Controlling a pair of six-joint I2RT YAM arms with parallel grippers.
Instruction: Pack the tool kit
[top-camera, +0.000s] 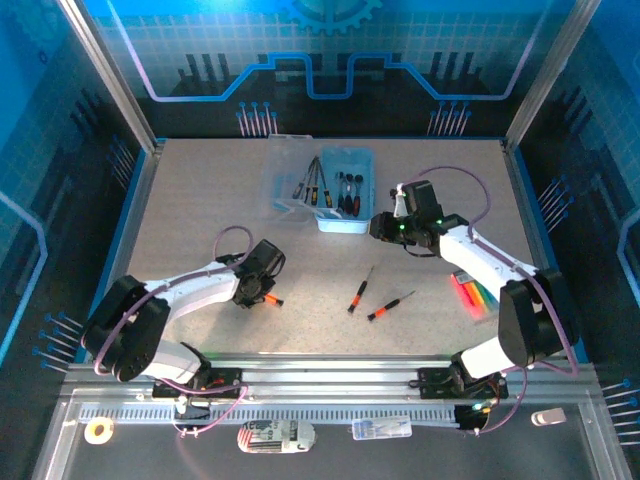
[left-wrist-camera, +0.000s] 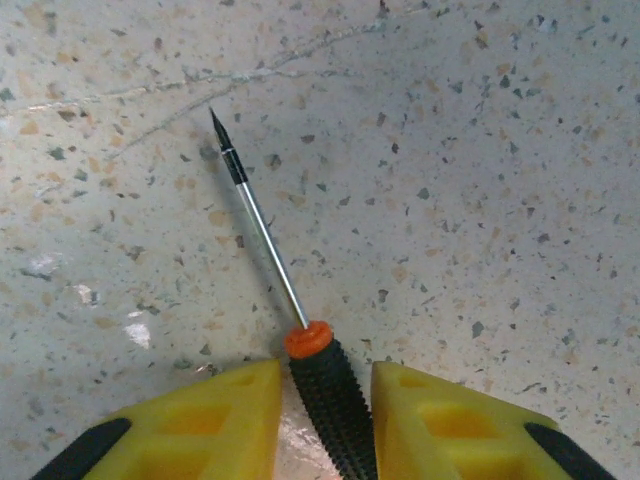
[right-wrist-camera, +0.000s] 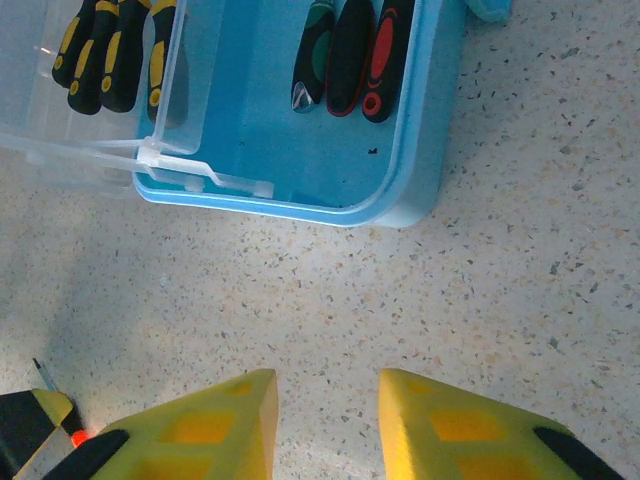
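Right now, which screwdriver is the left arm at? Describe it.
From the blue box at the far middle of the table, come near-left to the left arm's yellow fingers. The screwdriver between them has a ribbed black handle and orange collar; two loose ones lie farther right.

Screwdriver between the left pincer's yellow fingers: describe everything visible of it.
Small screwdriver with black ribbed handle, orange collar, thin silvery shaft and dark pointed tip. It lies on the speckled tabletop, tip pointing away from the left pincer, whose yellow fingers flank the handle closely, a sliver of gap showing on one side.
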